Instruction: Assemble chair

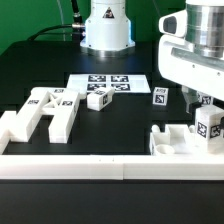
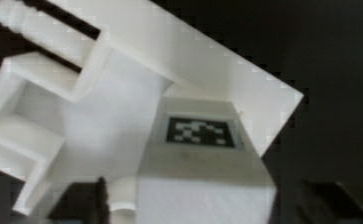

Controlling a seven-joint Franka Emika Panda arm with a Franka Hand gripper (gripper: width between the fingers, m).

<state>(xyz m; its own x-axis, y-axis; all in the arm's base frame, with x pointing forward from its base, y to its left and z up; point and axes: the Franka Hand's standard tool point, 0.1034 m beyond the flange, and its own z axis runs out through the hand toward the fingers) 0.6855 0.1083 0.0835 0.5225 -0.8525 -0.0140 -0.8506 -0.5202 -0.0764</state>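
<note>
My gripper [image 1: 205, 103] hangs at the exterior view's right, near the front wall. It is open around a white chair block with a tag [image 1: 209, 126]. In the wrist view the dark fingers [image 2: 80, 198] stand on either side of this block [image 2: 199, 150]. Just under and beside the block lies a larger white chair piece, a flat panel with bars [image 1: 173, 141], which also shows in the wrist view [image 2: 89, 80]. An H-shaped white chair frame [image 1: 45, 111] lies at the left. Two small tagged blocks stand mid-table, one [image 1: 97, 99] nearer the middle and one [image 1: 159, 96] nearer my gripper.
The marker board [image 1: 106, 82] lies in front of the robot base [image 1: 106, 28]. A long low white border wall [image 1: 95, 166] runs along the front edge, close to the panel piece and the H-shaped frame.
</note>
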